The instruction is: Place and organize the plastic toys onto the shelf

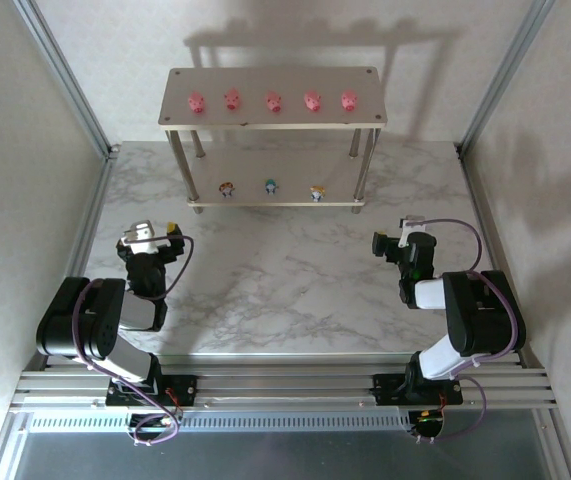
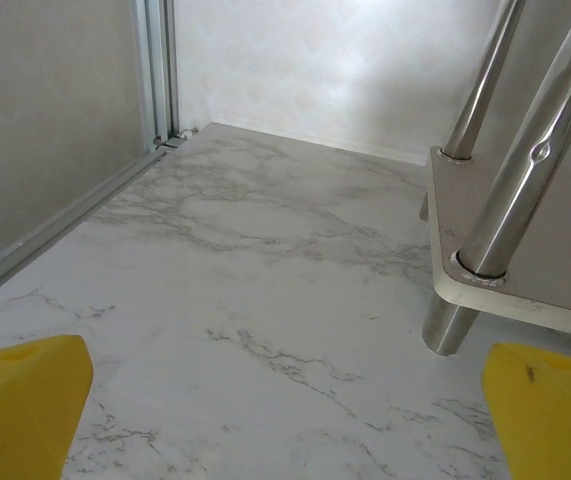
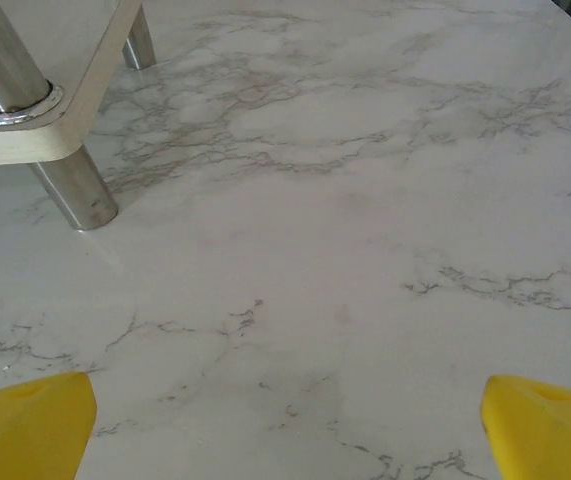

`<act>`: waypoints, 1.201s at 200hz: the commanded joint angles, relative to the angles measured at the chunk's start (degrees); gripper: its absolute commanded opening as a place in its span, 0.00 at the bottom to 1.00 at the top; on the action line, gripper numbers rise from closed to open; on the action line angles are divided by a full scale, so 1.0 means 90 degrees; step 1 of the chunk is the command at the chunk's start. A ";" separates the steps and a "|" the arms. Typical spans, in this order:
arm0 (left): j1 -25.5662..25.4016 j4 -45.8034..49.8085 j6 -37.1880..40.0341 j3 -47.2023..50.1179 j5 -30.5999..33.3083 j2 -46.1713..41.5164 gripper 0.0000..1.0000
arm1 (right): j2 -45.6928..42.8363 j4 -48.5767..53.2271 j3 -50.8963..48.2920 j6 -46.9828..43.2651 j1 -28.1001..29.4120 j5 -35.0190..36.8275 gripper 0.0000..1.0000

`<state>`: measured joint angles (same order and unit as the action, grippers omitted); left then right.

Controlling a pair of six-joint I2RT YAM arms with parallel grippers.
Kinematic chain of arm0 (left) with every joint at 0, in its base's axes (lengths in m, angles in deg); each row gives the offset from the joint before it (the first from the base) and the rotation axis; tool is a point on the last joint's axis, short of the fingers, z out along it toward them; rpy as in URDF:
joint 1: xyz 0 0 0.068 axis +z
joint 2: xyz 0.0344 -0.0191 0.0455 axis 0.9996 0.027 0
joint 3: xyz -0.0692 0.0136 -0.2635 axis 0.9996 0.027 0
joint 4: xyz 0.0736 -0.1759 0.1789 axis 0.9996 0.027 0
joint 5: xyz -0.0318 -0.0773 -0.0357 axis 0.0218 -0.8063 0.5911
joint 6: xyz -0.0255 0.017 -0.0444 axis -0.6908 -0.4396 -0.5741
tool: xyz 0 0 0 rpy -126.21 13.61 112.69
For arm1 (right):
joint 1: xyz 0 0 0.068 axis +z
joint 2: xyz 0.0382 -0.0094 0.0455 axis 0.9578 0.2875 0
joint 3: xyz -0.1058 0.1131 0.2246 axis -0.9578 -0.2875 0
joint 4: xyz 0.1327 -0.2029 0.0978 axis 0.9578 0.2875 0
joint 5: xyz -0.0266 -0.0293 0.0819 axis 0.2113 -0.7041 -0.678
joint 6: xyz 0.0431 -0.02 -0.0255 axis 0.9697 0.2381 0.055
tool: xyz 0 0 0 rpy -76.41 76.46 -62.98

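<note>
Left hand and right hand both hang spread wide and empty over the table. I find five pink pigs lined along the shelf top board, three figurines on the lower. I judge placing complete; next, only withdrawal and a check.

White worktop: grey marble veining. Two-tier metal shelf: matte beige-grey boards, polished silver legs. Five rounded plastic pig toys: pink. Three small pale figurines: tops dark, teal and orange. Left-arm fingers and right-arm fingers: yellow. Enclosure walls: off-white.
</note>
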<state>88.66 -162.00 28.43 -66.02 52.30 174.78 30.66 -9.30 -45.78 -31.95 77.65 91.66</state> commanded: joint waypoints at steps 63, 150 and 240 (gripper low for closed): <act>0.0065 0.0018 -0.0085 -0.0120 -0.0131 0.0028 0.99 | -0.0033 -0.0191 0.0074 -0.0078 -0.0016 0.0051 0.99; 0.0075 0.0026 -0.0085 -0.0129 -0.0150 0.0024 1.00 | -0.0031 -0.0192 0.0081 -0.0081 -0.0016 0.0051 0.99; 0.0075 0.0051 -0.0085 -0.0142 -0.0170 0.0021 1.00 | -0.0034 -0.0189 0.0076 -0.0074 -0.0017 0.0052 0.99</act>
<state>88.72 -161.57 28.43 -66.07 51.65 174.78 30.66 -9.30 -45.78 -31.95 77.65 91.66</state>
